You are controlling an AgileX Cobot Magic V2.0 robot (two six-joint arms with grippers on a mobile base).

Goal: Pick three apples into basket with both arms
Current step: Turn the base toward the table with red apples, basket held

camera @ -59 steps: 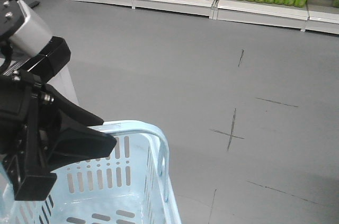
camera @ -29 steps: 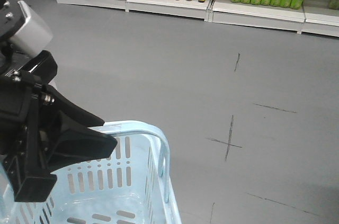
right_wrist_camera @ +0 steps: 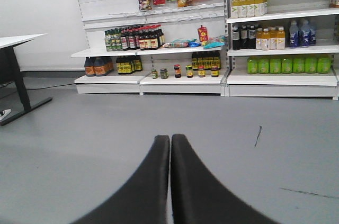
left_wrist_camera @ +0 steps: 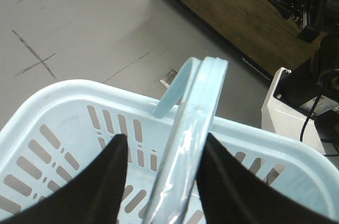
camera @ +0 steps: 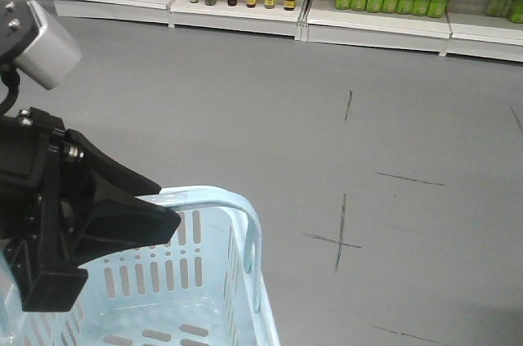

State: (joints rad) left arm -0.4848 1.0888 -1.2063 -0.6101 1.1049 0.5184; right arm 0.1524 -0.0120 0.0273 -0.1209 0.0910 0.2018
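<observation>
So, the left gripper [left_wrist_camera: 164, 137] has its fingers partway apart, straddling the raised loop handle [left_wrist_camera: 198, 102] of the pale blue basket [left_wrist_camera: 63, 89]. The finger on the right of the frame looks to be touching it, and so does the one on the left. In the front view the basket fills the lower left corner, over grey floor [camera: 245, 101] with a dark scuff cross [camera: 337, 241]. The right gripper [right_wrist_camera: 170, 139] is pinched completely together with nothing in it, pointing at store shelves [right_wrist_camera: 175, 50] of bottles [right_wrist_camera: 275, 65] and jars [right_wrist_camera: 176, 70].
</observation>
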